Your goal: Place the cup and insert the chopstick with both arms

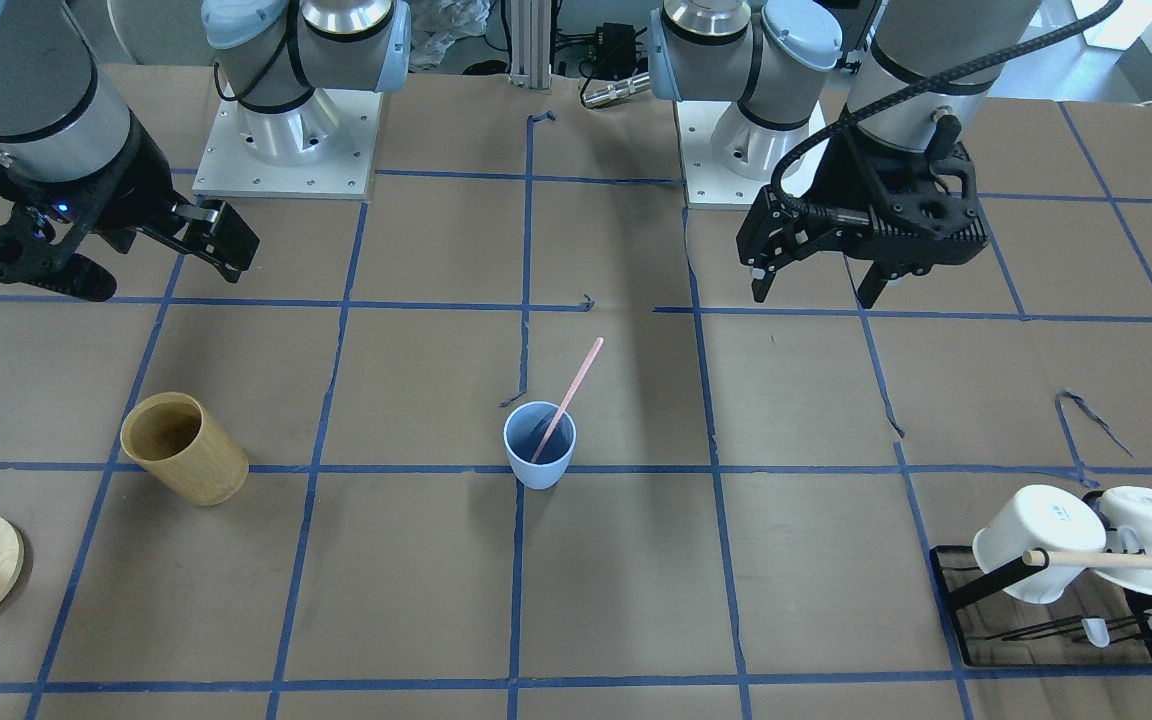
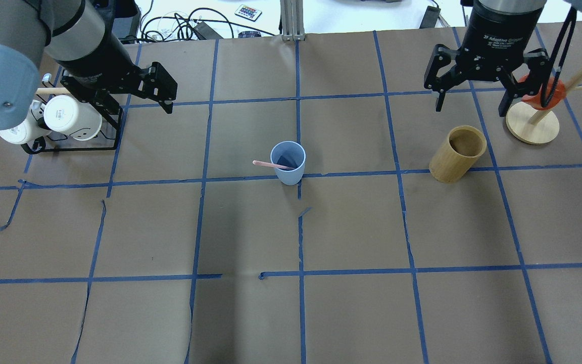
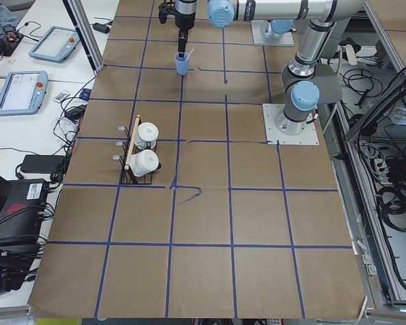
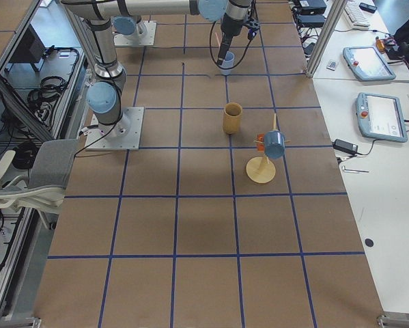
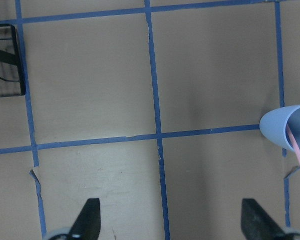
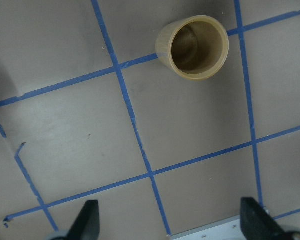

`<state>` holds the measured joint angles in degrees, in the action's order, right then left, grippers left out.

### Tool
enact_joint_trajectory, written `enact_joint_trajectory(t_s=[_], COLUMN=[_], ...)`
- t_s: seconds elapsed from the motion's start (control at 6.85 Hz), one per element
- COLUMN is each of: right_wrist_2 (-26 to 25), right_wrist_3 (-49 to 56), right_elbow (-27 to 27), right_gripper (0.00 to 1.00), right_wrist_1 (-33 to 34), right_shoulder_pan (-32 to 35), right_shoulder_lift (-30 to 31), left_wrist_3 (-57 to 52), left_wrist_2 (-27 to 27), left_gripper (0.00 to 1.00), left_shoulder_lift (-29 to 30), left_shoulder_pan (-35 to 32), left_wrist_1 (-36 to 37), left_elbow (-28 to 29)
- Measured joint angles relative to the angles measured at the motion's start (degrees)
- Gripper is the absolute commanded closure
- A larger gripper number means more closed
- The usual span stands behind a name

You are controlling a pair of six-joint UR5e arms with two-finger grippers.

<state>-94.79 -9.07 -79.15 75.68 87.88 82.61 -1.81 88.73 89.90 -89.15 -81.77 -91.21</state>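
The pale blue cup [image 1: 540,445] stands upright near the table's middle, also in the overhead view [image 2: 288,163] and at the right edge of the left wrist view [image 5: 287,131]. The pink chopstick [image 1: 576,380] leans inside it, its upper end sticking out over the rim [image 2: 268,164]. My left gripper [image 1: 814,290] [image 5: 172,225] is open and empty, raised above the table and apart from the cup. My right gripper [image 1: 156,265] is open and empty, raised on the other side of the table [image 2: 471,108].
A tan wooden cylinder holder [image 1: 186,448] stands below my right gripper [image 6: 192,46]. A black rack [image 1: 946,580] with two white mugs and a wooden dowel is on my left side. A round wooden stand [image 2: 532,124] with an orange piece is at my far right.
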Motion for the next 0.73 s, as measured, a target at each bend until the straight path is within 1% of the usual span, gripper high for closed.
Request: enact_joint_trajectory(t_s=[0.29, 0.58, 0.73], right_wrist_2=[0.0, 3.5, 4.3], right_wrist_3=[6.1, 7.5, 7.5], right_elbow=[0.2, 0.2, 0.1], right_gripper=[0.00, 0.00, 0.00], right_wrist_1=[2.9, 6.3, 7.6], right_shoulder_pan=[0.1, 0.1, 0.1], right_shoulder_lift=[0.7, 1.5, 1.7], left_wrist_3=[1.0, 3.3, 4.1], left_wrist_2=[0.1, 0.1, 0.1], left_gripper=[0.00, 0.00, 0.00], left_shoulder_lift=[-0.6, -0.5, -0.7], left_shoulder_pan=[0.0, 0.0, 0.0], left_wrist_1=[-3.4, -5.3, -6.2], left_elbow=[1.8, 2.3, 2.3])
